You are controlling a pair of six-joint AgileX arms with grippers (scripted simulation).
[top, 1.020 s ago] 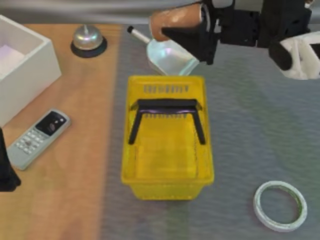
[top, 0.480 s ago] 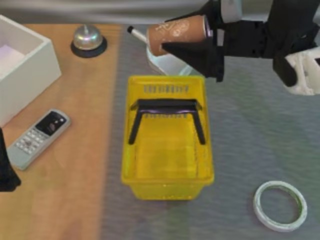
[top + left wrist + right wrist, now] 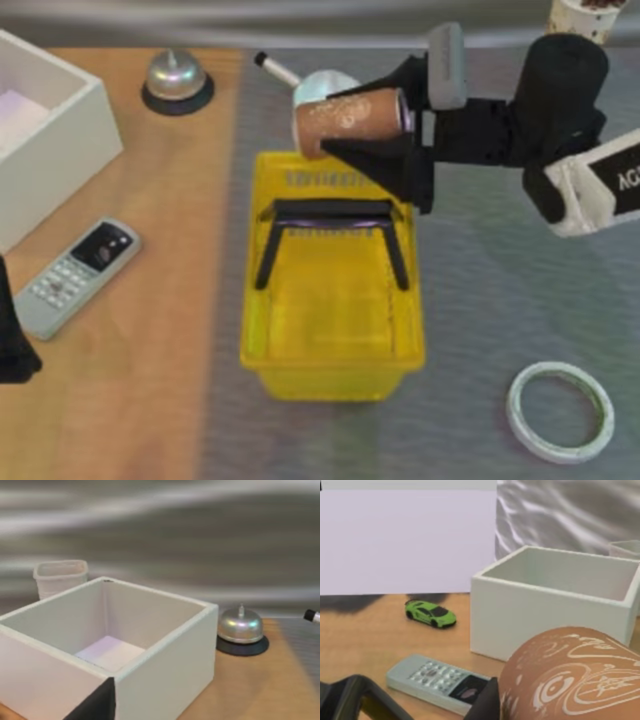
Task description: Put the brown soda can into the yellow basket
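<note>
Since 1.0 s ago: right tool (image 3: pixel 372 128) has carried the brown soda can (image 3: pixel 345 121) nearer, from over the far dustpan area to above the far rim of the yellow basket (image 3: pixel 334 345). Basket position essentially unchanged.

Right tool: fingers clamped on the can, one dark finger (image 3: pixel 385 163) on its near side, the other on its far side. Can lies on its side in the grip, held in the air, dark top with silver rim pointing right toward the wrist, base pointing left. Pale logo faces up. Can hangs over the basket's far edge, partly still beyond it, not inside. In the right wrist view the can (image 3: pixel 570 675) fills the near corner, pale line pattern visible.

Basket: centre of the tabletop (image 3: pixel 500 300), on the grey mat, black handles (image 3: pixel 330 225) folded across the far half. Nothing visible inside.

Left arm: parked at the near left edge of the top view, only a dark part (image 3: pixel 12 335) showing; cannot tell whether its tool is open or closed.

Other items: white box (image 3: pixel 40 130) far left; silver bell (image 3: pixel 177 78) on a dark base, far, right of the box; remote control (image 3: pixel 75 275) left of the basket; white tape ring (image 3: pixel 560 410) near right; pale dustpan (image 3: pixel 325 85) partly hidden behind the can; patterned cup (image 3: pixel 585 15) at the far right edge; green toy car (image 3: pixel 430 613) in the right wrist view beyond the remote.
</note>
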